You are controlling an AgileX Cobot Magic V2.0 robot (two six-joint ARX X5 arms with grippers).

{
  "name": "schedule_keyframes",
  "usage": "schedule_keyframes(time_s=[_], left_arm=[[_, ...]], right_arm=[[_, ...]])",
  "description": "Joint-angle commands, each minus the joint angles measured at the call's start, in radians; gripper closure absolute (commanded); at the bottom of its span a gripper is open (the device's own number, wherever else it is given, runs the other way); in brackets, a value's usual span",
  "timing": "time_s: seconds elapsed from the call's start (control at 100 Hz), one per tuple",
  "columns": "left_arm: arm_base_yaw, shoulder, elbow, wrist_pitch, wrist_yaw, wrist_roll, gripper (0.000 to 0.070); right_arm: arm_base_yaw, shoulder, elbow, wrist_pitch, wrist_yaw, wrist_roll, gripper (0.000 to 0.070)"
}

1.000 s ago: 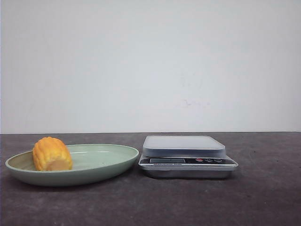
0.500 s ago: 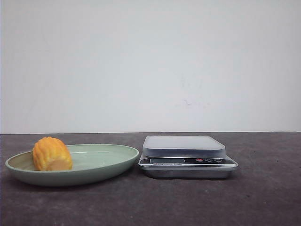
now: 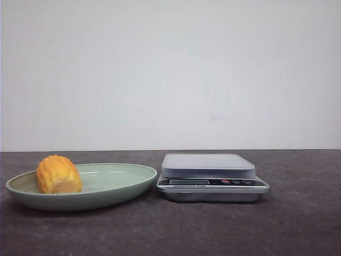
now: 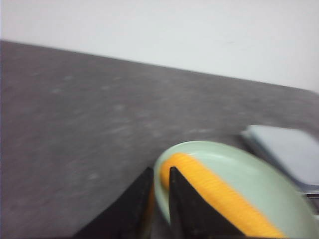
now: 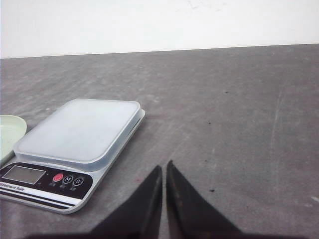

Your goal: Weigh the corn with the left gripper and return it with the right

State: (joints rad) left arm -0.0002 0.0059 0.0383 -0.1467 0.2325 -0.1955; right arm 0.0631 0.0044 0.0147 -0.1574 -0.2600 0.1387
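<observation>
The corn (image 3: 58,174), a stubby yellow-orange cob, lies on its side at the left of a pale green plate (image 3: 120,184). A silver kitchen scale (image 3: 208,166) with an empty platform stands just right of the plate. Neither gripper shows in the front view. In the blurred left wrist view my left gripper (image 4: 160,172) is shut and empty, short of the plate (image 4: 264,186), with the corn (image 4: 214,191) just beyond its tips. In the right wrist view my right gripper (image 5: 164,167) is shut and empty over bare table, beside the scale (image 5: 79,129).
The dark grey table (image 3: 298,224) runs back to a white wall (image 3: 170,74). The scale's display and buttons (image 5: 50,178) face the front. The plate's edge (image 5: 10,130) shows just past the scale in the right wrist view.
</observation>
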Motion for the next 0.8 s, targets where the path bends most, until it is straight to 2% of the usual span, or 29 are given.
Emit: schedule_keyframes(time_s=[0.0, 0.54, 0.79], left_arm=[[0.003, -0.003, -0.008, 0.013, -0.016, 0.033, 0.0684], [0.003, -0.003, -0.025, -0.031, -0.001, 0.132, 0.0684], [0.007, -0.003, -0.025, -0.024, 0.0, 0.134, 0.0684]], right_arm=[[0.0, -0.001, -0.001, 0.0, -0.002, 0.004, 0.0693], [0.0, -0.001, -0.001, 0.0, -0.002, 0.004, 0.0693], [0.0, -0.001, -0.001, 0.0, -0.002, 0.004, 0.0693]])
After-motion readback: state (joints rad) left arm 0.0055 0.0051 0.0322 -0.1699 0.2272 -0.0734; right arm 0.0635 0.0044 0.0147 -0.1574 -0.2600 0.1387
